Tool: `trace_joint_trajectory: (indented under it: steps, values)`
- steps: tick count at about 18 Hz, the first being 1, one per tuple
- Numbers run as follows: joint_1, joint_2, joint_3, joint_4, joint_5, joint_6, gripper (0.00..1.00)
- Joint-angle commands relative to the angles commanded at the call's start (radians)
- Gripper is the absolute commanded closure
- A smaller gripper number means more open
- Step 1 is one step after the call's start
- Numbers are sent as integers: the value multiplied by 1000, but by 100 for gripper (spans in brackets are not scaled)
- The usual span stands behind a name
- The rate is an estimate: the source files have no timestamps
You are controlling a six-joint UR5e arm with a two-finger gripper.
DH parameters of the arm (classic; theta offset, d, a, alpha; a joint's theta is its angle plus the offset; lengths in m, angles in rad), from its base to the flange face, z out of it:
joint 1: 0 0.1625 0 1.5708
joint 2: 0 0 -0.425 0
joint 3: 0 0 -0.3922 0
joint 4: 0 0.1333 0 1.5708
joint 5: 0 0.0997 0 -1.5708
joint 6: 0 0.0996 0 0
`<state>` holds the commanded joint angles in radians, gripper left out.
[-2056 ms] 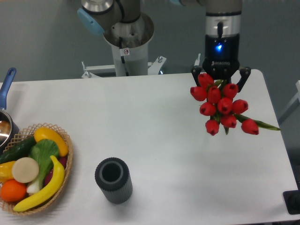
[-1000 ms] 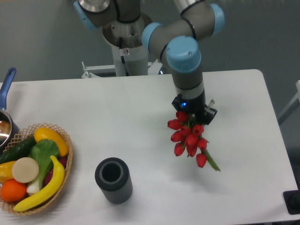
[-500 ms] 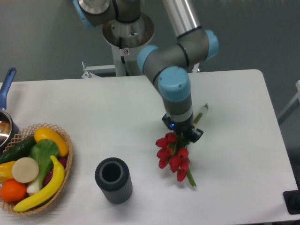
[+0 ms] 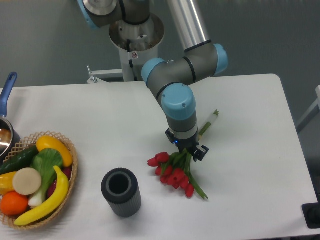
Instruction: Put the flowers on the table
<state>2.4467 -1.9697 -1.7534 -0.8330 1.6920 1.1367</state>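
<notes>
The flowers [image 4: 172, 172] are a bunch of red tulips with green stems. They lie low over the white table [image 4: 250, 170], right of centre, heads towards the front left. One stem end [image 4: 209, 121] sticks out to the back right. My gripper [image 4: 187, 151] points down and is opening around the stems just behind the heads. I cannot tell whether the heads touch the tabletop.
A dark ribbed cylindrical vase [image 4: 121, 192] stands at the front, left of the flowers. A wicker basket [image 4: 70, 177] with fruit and vegetables sits at the front left. A pot with a blue handle [image 4: 7, 90] is at the left edge. The robot base [image 4: 135, 40] is at the back.
The arm has carried the flowers from the back right towards the table's middle front and lowered them. The bunch has tilted flatter, with the heads now swung to the left.
</notes>
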Motion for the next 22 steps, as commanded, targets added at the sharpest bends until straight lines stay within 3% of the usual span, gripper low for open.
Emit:
trace_joint_trajectory:
  steps: [2, 6, 11, 16, 22]
  values:
    - [1, 23, 37, 3, -12, -3, 0]
    - [47, 49, 204, -34, -92, -9, 0]
    - [141, 103, 258, -133, -227, 75, 0]
    - [250, 159, 356, -429, -275, 358, 0]
    - [380, 219, 350, -593, -337, 658, 0]
